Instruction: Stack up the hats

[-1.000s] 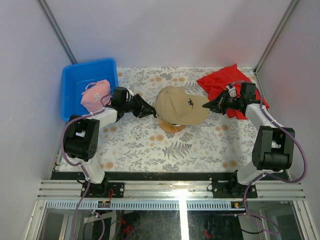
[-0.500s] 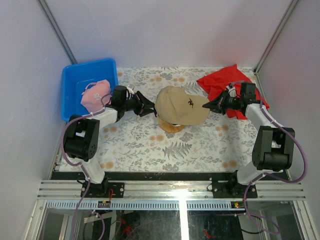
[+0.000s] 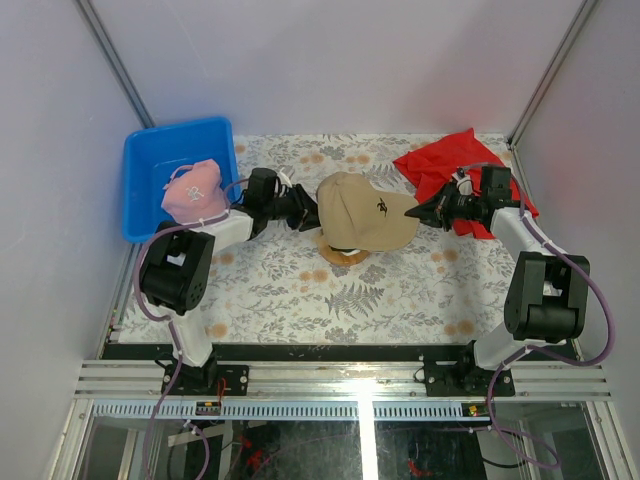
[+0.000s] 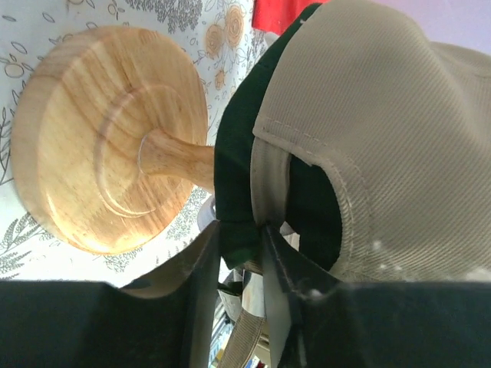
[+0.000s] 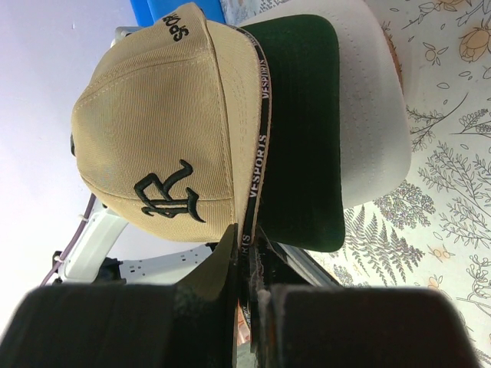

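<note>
A tan cap (image 3: 365, 212) with a dark logo tops a stack on the wooden stand (image 3: 343, 256). In the right wrist view the tan cap (image 5: 161, 123) lies over a dark green cap (image 5: 303, 130) and a white cap (image 5: 376, 115), brims together. My right gripper (image 3: 425, 212) is shut on the tan brim's edge (image 5: 247, 238). My left gripper (image 3: 305, 210) is at the stack's back, closing on the dark green cap's rear edge (image 4: 234, 207) under the tan cap (image 4: 383, 130). A pink cap (image 3: 192, 190) lies in the blue bin (image 3: 150, 150).
A red cloth (image 3: 445, 165) lies at the back right, under my right arm. The stand's round wooden base (image 4: 107, 138) rests on the floral tablecloth (image 3: 380, 300). Grey walls close off the back and both sides.
My left gripper has moved a little right at the back of the stack and is closing on the dark green cap's rear edge. The right arm has not moved.
</note>
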### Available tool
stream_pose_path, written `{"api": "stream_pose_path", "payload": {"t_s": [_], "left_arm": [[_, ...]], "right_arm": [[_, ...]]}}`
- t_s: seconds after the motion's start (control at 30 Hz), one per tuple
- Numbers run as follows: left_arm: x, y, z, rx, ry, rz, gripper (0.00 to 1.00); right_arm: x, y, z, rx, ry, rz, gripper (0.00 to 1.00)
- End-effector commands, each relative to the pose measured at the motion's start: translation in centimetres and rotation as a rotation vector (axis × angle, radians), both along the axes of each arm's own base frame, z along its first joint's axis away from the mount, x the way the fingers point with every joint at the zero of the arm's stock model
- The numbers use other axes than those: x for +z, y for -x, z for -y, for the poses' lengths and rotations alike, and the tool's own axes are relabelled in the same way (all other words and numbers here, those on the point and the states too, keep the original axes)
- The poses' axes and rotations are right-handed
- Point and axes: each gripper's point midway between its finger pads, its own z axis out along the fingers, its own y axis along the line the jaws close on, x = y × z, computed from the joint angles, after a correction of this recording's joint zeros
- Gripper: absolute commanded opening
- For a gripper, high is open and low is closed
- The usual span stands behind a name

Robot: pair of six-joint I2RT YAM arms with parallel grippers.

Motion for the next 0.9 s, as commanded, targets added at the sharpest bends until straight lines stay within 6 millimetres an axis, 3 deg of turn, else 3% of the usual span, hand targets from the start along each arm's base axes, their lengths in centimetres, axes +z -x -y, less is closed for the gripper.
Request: {"api": "stream_pose_path", "payload": {"t_s": [0.0,0.13,0.23,0.73,0.87], "left_arm": [[-0.3,0.3,0.6,-0.041,-0.012,0.026,0.2],[-1.9,0.8,0.1,-0.044,-0.048,0.01,0.06],[-3.5,1.3,-0.6,-0.048,-0.082,-0.009,0.0],[-8.9,2.7,-3.3,-0.042,-0.193,-0.086,0.0],[-9.7,2.7,-3.9,-0.039,-0.21,-0.101,0.0]], "right_arm": [[-1.3,0.2,0.4,-0.02,0.049,-0.022,0.0],[-1.5,0.0,0.4,-0.021,0.05,-0.024,0.0],[-2.1,-0.3,0.5,-0.022,0.054,-0.03,0.0],[-6.5,-0.2,1.7,0.004,0.177,-0.087,0.0],[-7.5,-0.5,2.3,0.006,0.234,-0.099,0.07]]}}
